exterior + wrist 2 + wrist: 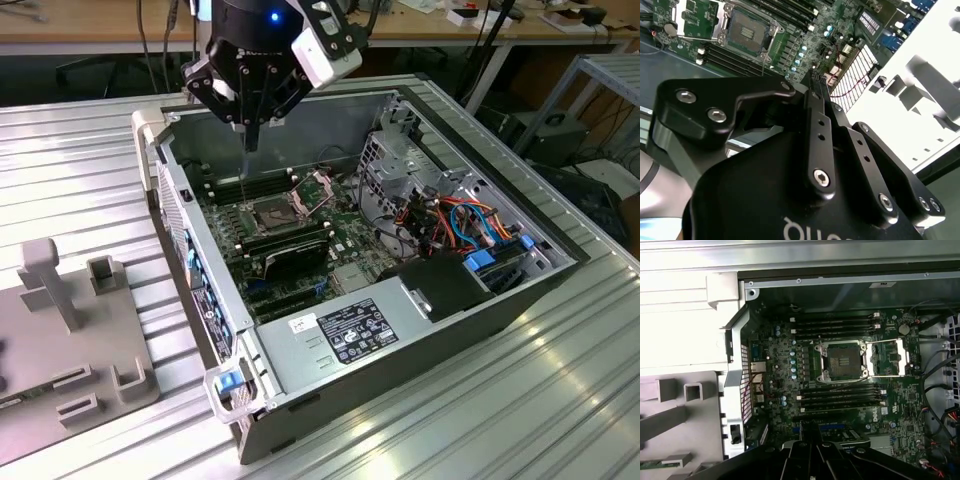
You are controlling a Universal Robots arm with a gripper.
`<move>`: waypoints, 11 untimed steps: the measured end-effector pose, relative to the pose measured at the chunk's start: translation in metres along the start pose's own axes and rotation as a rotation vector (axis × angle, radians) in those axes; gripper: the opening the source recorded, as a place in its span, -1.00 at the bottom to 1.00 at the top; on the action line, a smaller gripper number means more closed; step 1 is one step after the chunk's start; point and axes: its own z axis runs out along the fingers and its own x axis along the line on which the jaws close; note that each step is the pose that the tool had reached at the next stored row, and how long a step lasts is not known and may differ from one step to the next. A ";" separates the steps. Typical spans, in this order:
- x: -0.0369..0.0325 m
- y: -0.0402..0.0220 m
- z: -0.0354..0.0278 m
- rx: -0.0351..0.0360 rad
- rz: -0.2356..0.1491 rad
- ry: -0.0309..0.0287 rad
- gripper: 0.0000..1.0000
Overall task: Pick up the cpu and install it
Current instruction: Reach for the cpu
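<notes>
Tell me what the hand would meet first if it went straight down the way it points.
Probably the green circuit board in the open grey metal computer case, beside the dark square socket. The black hand hangs above it; depth makes the exact spot unclear.

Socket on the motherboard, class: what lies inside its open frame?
The socket holds a dark square bed, no silver top; its hinged frame lies swung open beside it. The board beneath is covered.

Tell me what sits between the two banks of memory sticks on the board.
The dark square socket, its hinged metal frame swung open beside it, lies between one bank of memory sticks and the other bank, seen in the first wrist view.
</notes>
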 end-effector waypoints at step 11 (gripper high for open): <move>0.0162 -0.0012 -0.0004 0.0000 0.000 0.0000 -0.79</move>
